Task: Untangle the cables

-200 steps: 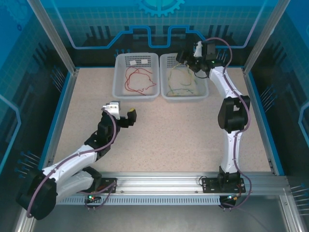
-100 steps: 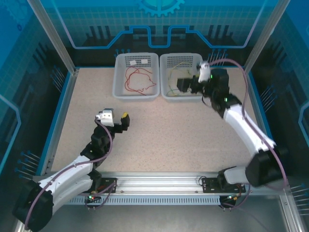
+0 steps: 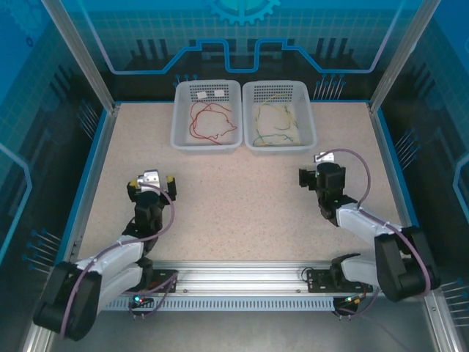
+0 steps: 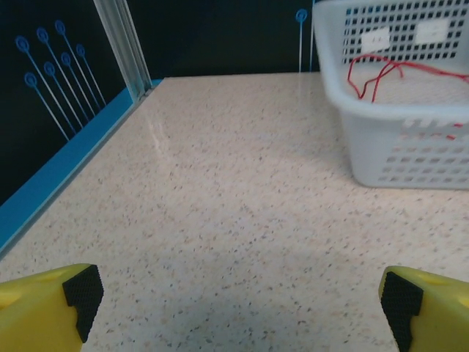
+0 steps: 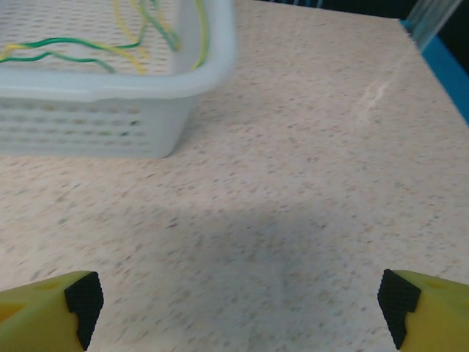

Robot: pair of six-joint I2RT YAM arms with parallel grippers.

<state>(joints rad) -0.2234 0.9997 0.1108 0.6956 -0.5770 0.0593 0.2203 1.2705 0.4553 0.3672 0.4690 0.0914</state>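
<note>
Red cables (image 3: 209, 121) curl inside the left white basket (image 3: 179, 139); I also see the red cables (image 4: 377, 73) in the left wrist view. Yellow-green cables (image 3: 275, 125) lie in the right white basket (image 3: 308, 141), and the yellow-green cables (image 5: 88, 48) show at the top left of the right wrist view. My left gripper (image 3: 152, 185) sits low over the table's left side, open, nothing between its fingertips (image 4: 80, 293). My right gripper (image 3: 315, 180) hangs over the table's right side, open and empty, its fingertips (image 5: 82, 297) wide apart.
Both baskets stand side by side at the table's far edge. A blue rim (image 3: 88, 176) and metal posts (image 3: 77, 55) bound the speckled table (image 3: 242, 198). The aluminium base rail (image 3: 242, 279) runs along the near edge.
The right arm has pulled back from over the right basket toward the near right of the table. The left arm has drawn back toward its base.
</note>
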